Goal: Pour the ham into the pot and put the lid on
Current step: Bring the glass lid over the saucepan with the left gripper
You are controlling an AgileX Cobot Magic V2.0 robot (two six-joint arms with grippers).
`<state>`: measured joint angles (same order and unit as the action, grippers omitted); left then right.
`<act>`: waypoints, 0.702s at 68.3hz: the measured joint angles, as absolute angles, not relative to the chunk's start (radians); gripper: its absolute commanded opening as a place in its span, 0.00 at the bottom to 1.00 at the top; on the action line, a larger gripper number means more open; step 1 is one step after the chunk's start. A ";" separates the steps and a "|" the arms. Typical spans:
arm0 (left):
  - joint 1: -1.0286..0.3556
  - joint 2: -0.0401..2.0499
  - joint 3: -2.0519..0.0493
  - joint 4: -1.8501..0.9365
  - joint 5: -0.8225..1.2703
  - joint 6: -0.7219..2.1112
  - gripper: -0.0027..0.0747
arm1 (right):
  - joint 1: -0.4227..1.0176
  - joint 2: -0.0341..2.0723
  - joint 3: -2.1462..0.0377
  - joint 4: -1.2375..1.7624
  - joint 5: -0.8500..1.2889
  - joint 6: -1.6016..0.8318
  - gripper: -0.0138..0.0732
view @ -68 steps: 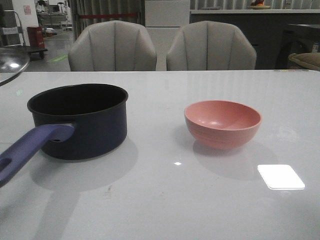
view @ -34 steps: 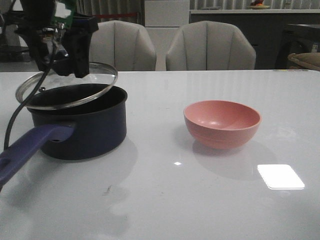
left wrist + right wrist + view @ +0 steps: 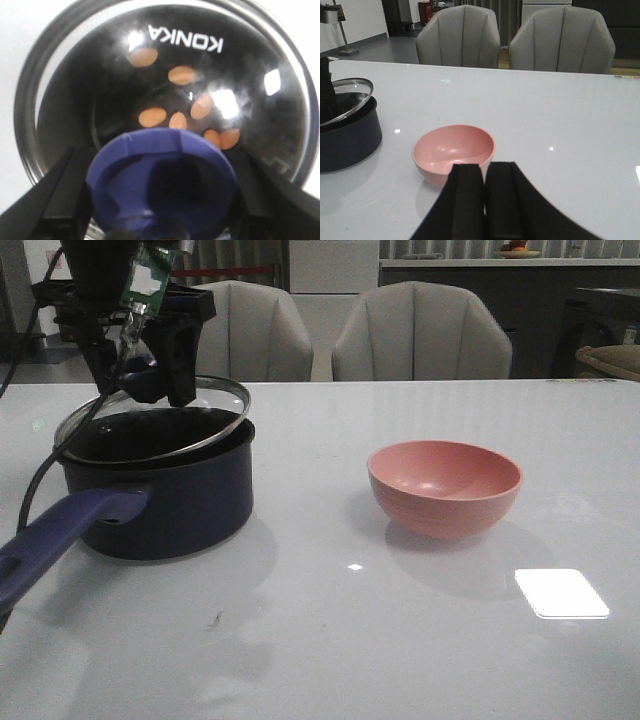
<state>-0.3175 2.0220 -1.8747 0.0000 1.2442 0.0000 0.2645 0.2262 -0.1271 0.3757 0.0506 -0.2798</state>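
The dark navy pot [image 3: 180,505] stands at the left of the table, its purple-blue handle [image 3: 60,535] pointing toward the front left. My left gripper [image 3: 150,380] is shut on the navy knob [image 3: 160,180] of the glass lid [image 3: 150,420], which sits tilted just over the pot's rim. Through the glass in the left wrist view I see several orange-pink ham slices [image 3: 172,117] on the pot's black bottom. My right gripper [image 3: 484,172] is shut and empty, near the pink bowl [image 3: 454,151], and does not show in the front view.
The pink bowl [image 3: 445,485] stands empty at the right middle of the table. Two grey chairs [image 3: 330,330] stand behind the table's far edge. A bright light reflection [image 3: 560,593] lies on the table at the front right.
The left arm came in from the left with the lid and brought it over the pot, then lowered it closer onto the rim. The bowl and pot have not moved.
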 measured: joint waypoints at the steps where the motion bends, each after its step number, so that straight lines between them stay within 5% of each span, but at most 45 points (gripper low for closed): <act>1: -0.318 2.024 -1.875 0.000 1.244 0.000 0.40 | 0.264 0.226 -0.127 0.376 0.051 -0.280 0.33; 48: -0.319 2.009 -1.873 0.000 1.246 0.005 0.40 | 0.264 0.226 -0.127 0.376 0.051 -0.280 0.33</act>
